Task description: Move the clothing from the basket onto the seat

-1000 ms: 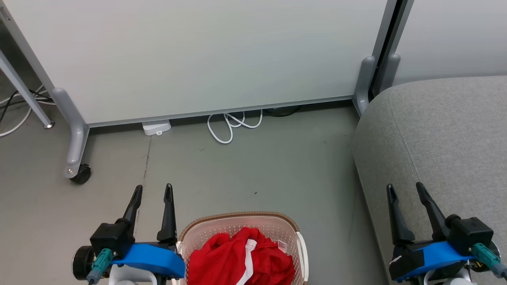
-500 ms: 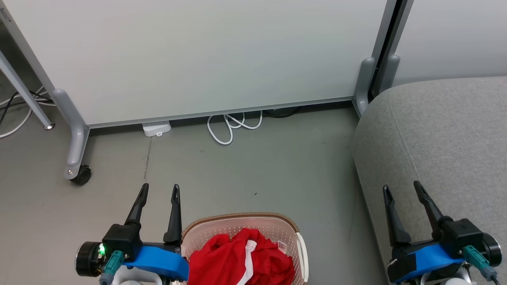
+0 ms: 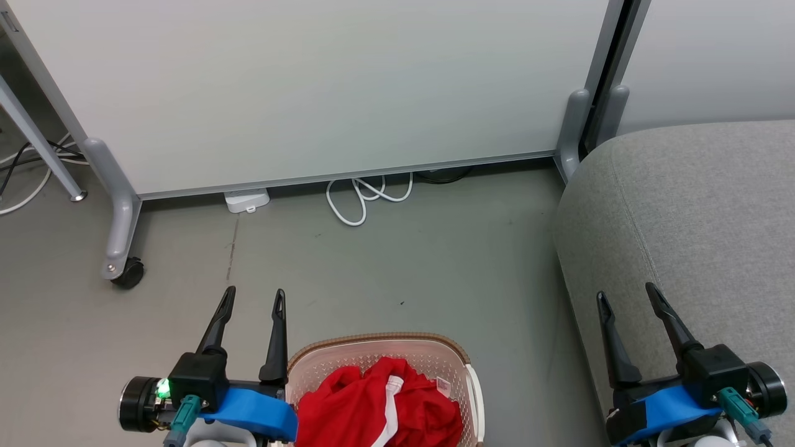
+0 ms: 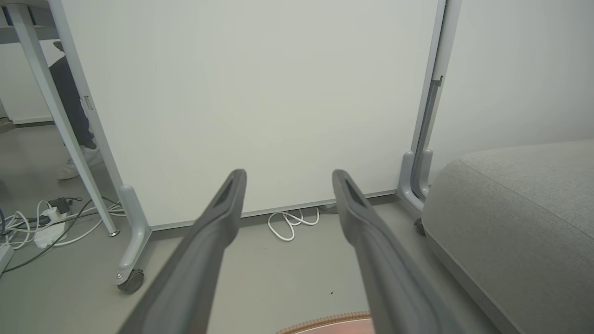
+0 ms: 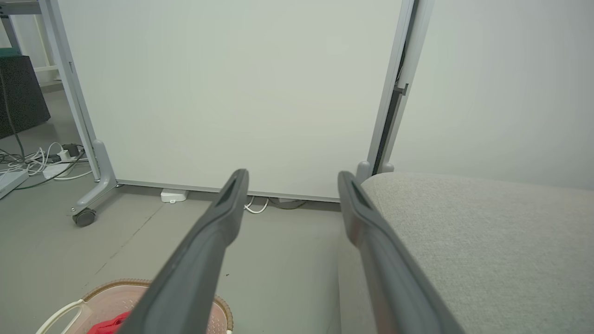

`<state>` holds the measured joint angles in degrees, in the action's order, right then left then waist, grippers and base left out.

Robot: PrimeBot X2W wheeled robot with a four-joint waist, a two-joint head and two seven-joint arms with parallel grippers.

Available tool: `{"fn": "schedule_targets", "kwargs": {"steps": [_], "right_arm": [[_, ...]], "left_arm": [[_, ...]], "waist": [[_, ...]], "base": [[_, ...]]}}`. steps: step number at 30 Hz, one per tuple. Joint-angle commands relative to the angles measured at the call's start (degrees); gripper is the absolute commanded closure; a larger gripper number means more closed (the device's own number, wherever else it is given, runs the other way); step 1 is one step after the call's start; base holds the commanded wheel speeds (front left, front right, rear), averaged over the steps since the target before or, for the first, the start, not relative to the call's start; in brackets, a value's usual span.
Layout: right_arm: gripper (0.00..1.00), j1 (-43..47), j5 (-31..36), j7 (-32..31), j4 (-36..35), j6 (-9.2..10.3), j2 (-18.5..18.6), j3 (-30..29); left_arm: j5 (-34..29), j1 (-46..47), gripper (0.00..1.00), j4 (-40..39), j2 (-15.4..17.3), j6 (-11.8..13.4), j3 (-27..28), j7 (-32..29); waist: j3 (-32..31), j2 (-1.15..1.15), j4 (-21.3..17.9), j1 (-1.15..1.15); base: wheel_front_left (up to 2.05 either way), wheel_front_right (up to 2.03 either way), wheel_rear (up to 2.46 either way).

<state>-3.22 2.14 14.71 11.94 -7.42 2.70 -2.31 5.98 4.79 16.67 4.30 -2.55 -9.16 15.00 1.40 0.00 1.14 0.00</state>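
Left gripper (image 3: 256, 290) and right gripper (image 3: 624, 290) stand wide open, empty; the clothing (image 3: 372, 406) lies heaped in the basket (image 3: 385, 339), left of the seat (image 3: 695, 205); risk: a shallow pinch slips off loose fabric, or a finger hooks the basket's perforated wall.

In the head view the basket (image 3: 372, 340) and the clothing (image 3: 360, 406) heaped in it, at 6 o'clock, are cut off by the bottom edge; how many garments lie there cannot be told. The seat (image 3: 702, 205), at 3 o'clock, runs off the right edge, and the white tag (image 3: 442, 385) at the heap's edge is too small to read.
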Motion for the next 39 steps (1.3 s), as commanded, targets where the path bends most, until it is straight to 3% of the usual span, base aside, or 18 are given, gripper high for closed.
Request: {"fn": "schedule_targets", "kwargs": {"steps": [1, 12, 20, 29, 39], "right_arm": [[0.00, -0.11, 0.20, 0.21, 0.01, -0.13, 0.34, -0.03], [0.00, -1.15, -0.78, 0.31, -0.52, -0.13, 0.33, 0.94], [0.00, -3.90, -1.99, 0.40, -1.91, -0.08, 0.29, 5.07], [0.00, -7.88, -4.07, 0.51, -3.84, -0.08, 0.24, 9.19], [0.00, -10.29, -7.38, 0.53, -6.57, -0.08, 0.21, 11.48]], "left_arm": [[0.01, -0.04, 0.00, 0.04, -0.08, -0.14, 0.35, 0.28], [1.53, -0.60, 0.00, 0.57, -0.64, -0.16, 1.88, 0.27], [1.92, 1.13, 0.00, 5.85, -0.15, -0.39, 3.34, 0.23], [2.56, 6.43, 0.00, 16.96, 1.57, -1.07, 4.46, 0.23], [4.60, 14.62, 0.00, 28.13, 4.29, -0.50, 6.69, -1.80]], "waist": [[-0.03, 0.00, -0.01, 0.00], [1.36, 0.00, -1.61, 0.00], [7.11, 0.00, -8.62, 0.00], [16.39, 0.00, -17.16, 0.00], [26.32, 0.00, -22.47, 0.00]], "base": [[0.00, 0.00, 0.00], [0.00, 0.00, 0.00], [0.00, 0.00, 0.00], [0.00, 0.00, 0.00], [0.00, 0.00, 0.00]]}}
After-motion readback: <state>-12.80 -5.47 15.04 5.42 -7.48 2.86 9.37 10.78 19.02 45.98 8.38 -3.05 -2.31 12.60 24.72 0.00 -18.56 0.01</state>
